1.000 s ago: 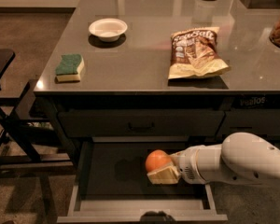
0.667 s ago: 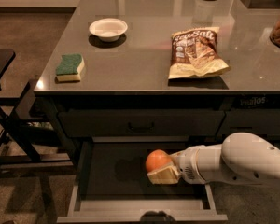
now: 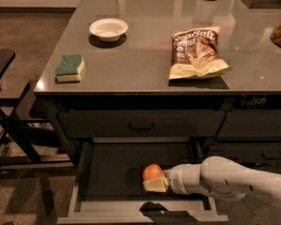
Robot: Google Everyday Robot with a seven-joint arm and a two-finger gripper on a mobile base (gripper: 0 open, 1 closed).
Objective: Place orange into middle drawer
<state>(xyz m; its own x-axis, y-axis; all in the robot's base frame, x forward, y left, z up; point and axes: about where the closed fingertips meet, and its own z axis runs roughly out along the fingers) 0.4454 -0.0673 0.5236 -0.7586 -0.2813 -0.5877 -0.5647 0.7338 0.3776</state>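
The orange (image 3: pixel 152 171) is inside the open middle drawer (image 3: pixel 111 172), right of centre above its dark floor. My gripper (image 3: pixel 154 178) reaches in from the right on a white arm (image 3: pixel 225 179) and is shut on the orange. One pale finger (image 3: pixel 154 186) shows just under the fruit; the other is hidden behind it. I cannot tell whether the orange touches the drawer floor.
On the grey counter (image 3: pixel 140 64) are a white bowl (image 3: pixel 108 29), a green and yellow sponge (image 3: pixel 70 68) and a chip bag (image 3: pixel 195 53). A closed drawer with a handle (image 3: pixel 141 124) is above the open one. A dark chair (image 3: pixel 9 125) stands at the left.
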